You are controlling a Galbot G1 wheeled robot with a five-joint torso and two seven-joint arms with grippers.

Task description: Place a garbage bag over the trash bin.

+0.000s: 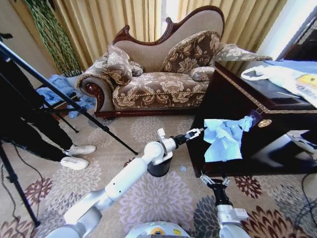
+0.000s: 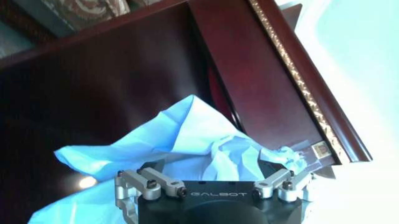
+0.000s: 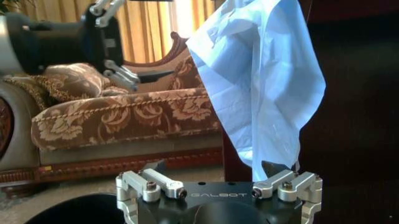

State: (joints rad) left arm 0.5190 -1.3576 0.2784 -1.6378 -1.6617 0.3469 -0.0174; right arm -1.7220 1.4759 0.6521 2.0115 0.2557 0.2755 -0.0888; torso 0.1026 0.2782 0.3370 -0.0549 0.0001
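Observation:
The garbage bag (image 1: 224, 140), thin pale-blue crinkly film, hangs from the front edge of a dark wooden table (image 1: 267, 101). My left gripper (image 1: 196, 133) reaches in from the left, open, its tips just short of the bag's upper left side; in the left wrist view the bag (image 2: 187, 135) bunches right before the spread fingers (image 2: 151, 179). Under my left wrist the trash bin (image 1: 159, 169), small and black, stands on the carpet. My right gripper (image 1: 214, 181) is low, below the bag, open; the bag's (image 3: 262, 84) lower tip dangles just above one finger (image 3: 277, 181).
A floral sofa (image 1: 158, 79) stands behind. A black tripod (image 1: 59, 94) and a person's legs in white shoes (image 1: 77, 154) are at left. A white plastic bag (image 1: 282, 77) lies on the table. Blue cloth (image 1: 57, 84) is heaped at the back left.

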